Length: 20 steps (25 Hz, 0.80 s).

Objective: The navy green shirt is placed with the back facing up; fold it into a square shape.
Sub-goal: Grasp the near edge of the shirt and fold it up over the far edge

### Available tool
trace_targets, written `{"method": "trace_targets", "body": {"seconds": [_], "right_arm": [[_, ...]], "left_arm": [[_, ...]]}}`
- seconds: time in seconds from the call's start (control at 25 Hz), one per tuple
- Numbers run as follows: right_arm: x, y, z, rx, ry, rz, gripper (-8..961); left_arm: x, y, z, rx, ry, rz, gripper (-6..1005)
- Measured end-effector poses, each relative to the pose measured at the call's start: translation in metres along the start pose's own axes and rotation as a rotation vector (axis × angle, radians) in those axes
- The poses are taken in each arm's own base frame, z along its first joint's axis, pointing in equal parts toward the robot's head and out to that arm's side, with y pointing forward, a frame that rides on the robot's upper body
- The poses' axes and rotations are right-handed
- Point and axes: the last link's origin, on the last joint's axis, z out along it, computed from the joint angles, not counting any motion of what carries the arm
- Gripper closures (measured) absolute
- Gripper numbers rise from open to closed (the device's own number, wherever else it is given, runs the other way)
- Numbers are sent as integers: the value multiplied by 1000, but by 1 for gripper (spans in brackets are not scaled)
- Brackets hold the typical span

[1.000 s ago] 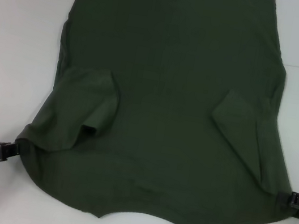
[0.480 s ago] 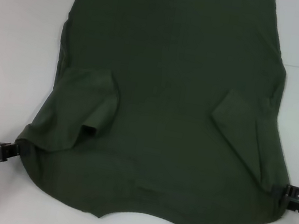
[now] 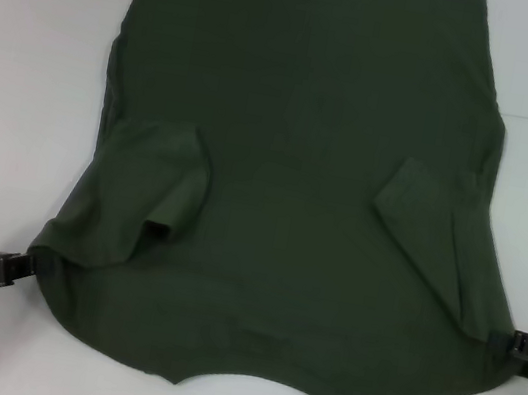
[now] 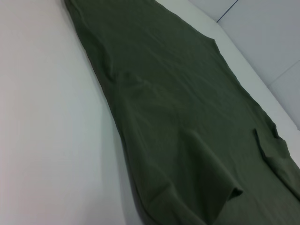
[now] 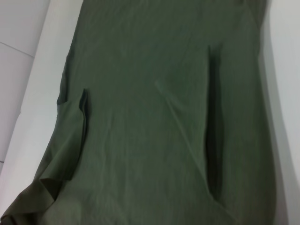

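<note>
Sleeves lie folded inward over the navy green shirt (image 3: 287, 181), spread flat on the white table (image 3: 32, 68), neckline nearest the robot; left gripper (image 3: 17, 265) and right gripper (image 3: 513, 346) sit at its shoulder corners, the left closed on the cloth, the right's grip impossible to tell, probably poised to fold lengthwise

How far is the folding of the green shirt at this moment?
Done: both sleeves of the navy green shirt lie folded inward over its back. In hand: the left tool holds the shirt's near side edge; the right tool sits at the other, its grip impossible to tell. Left: the body is not folded yet, so no square shape.
</note>
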Motion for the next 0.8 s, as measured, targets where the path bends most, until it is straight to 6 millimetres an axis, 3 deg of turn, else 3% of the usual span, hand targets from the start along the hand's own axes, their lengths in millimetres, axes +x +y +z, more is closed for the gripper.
{"method": "trace_targets", "body": {"seconds": [0.36, 0.68, 0.8], "right_arm": [[1, -2, -1, 7, -4, 5, 91], [4, -3, 0, 14, 7, 7, 168], [6, -5, 1, 28, 23, 7, 254]], "left_arm": [[-1, 0, 0, 1, 0, 0, 977], [-2, -1, -1, 2, 0, -2, 978], [-2, -1, -1, 2, 0, -3, 977]]}}
